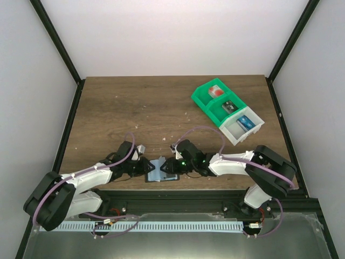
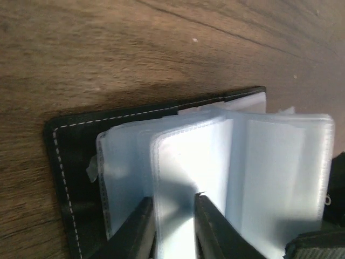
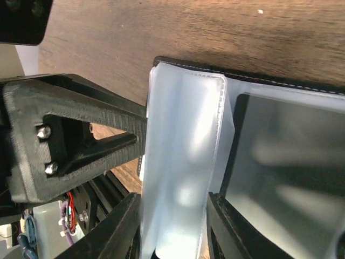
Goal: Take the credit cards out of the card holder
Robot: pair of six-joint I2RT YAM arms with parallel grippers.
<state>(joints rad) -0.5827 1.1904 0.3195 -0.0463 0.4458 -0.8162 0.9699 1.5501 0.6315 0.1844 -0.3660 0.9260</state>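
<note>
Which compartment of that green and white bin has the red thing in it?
The green end compartment farthest from the arms; the middle holds something dark, the white one something blue.

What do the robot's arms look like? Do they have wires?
The left arm and right arm have chunky black joints with white-grey covers between. Thin purple cables loop along both. A tiny green light glows on the right arm. The left gripper and right gripper are black ribbed plastic, with triangle-shaped fingers and silver screws.
</note>
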